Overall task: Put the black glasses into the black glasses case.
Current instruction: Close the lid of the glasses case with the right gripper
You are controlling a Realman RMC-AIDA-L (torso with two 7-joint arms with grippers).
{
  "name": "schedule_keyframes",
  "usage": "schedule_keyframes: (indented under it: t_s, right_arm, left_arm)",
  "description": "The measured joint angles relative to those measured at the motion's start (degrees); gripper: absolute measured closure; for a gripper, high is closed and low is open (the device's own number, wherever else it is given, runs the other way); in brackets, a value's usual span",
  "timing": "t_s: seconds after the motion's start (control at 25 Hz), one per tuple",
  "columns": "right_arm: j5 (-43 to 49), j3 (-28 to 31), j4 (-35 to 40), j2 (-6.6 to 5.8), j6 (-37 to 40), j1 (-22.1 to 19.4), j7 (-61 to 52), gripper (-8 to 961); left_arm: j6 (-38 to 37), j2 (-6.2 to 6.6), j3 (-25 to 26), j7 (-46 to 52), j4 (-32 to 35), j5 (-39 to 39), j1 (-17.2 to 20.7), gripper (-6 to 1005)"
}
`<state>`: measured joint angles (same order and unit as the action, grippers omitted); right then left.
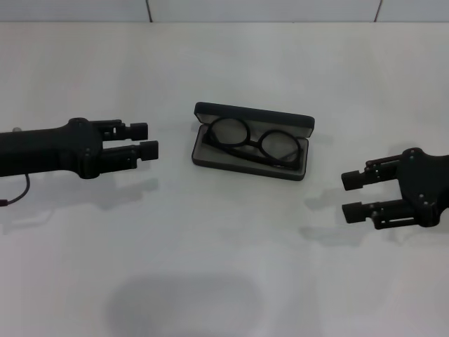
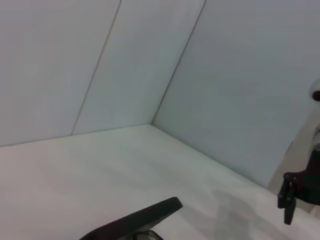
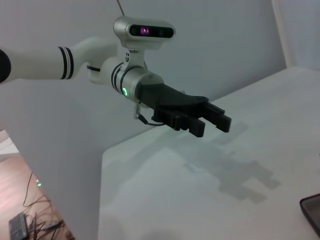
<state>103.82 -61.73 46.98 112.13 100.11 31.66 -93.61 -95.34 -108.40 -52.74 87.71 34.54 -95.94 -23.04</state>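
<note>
The black glasses case [image 1: 254,117] lies open in the middle of the white table, its lid raised at the far side. Folded inside it on the grey lining are the black glasses [image 1: 250,144]. My left gripper [image 1: 146,139] hovers to the left of the case, open and holding nothing, pointing toward it. To the right of the case, my right gripper [image 1: 353,194] is also open and empty. The left wrist view catches the case's lid edge [image 2: 135,222] and the far right gripper [image 2: 289,200]. The right wrist view shows the left gripper [image 3: 214,127] and a corner of the case [image 3: 312,212].
The white table [image 1: 224,267] carries nothing but the case. A pale wall [image 1: 224,8] rises behind its far edge. A thin cable [image 1: 17,193] hangs under the left arm.
</note>
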Motion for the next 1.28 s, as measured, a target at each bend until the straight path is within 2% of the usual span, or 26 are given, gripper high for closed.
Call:
schedule_keyframes:
  t_s: [0.16, 0.32, 0.44, 0.56, 0.6, 0.72, 0.8, 0.84, 1.04, 1.28]
  right_arm:
    - [-0.11, 2.3, -1.66, 0.27, -0.87, 0.27, 0.33, 441]
    - [-0.18, 5.31, -3.85, 0.28, -2.65, 0.82, 0.51, 388]
    - [-0.42, 6.05, -5.15, 0.28, -5.54, 0.73, 0.76, 375]
    - [-0.62, 7.84, -5.62, 0.72, -8.21, -0.39, 1.66, 375]
    - [-0.64, 9.77, -6.02, 1.35, -9.59, -1.25, 2.97, 375]
    - [-0.64, 11.75, -6.91, 2.0, -10.09, -1.63, 4.6, 375]
    - [-0.64, 12.73, -8.24, 2.15, -10.47, -1.65, 6.12, 375]
    - [-0.65, 12.9, -8.78, 2.14, -10.68, -1.55, 6.54, 375]
    - [-0.74, 13.33, -9.88, 2.11, -11.18, -1.55, 7.78, 376]
    - [-2.71, 14.44, -11.28, 1.79, -11.23, -3.94, 10.69, 376]
  left_arm:
    - [3.36, -0.51, 0.02, 0.63, -0.45, -0.83, -0.32, 505]
    - [11.09, -1.54, 0.18, 1.82, -1.39, -0.68, -0.65, 335]
    - [12.87, -2.49, 3.41, 4.17, -2.56, 2.08, -1.72, 114]
    - [12.75, -4.45, 6.43, 7.0, -3.02, 6.06, -3.41, 109]
    - [12.85, -5.53, 6.58, 7.32, -3.02, 7.0, -4.32, 108]
    - [14.49, -9.14, 6.32, 6.55, -3.05, 6.12, -7.35, 107]
    - [17.05, -10.96, 6.1, 6.2, -3.34, 4.44, -9.38, 108]
    - [18.76, -11.43, 5.69, 6.17, -4.38, 4.17, -10.74, 108]
    - [23.26, -11.37, 3.8, 6.9, -10.1, 4.96, -16.26, 110]
    - [26.67, -11.36, -0.54, 11.8, -8.97, 5.14, -18.71, 131]
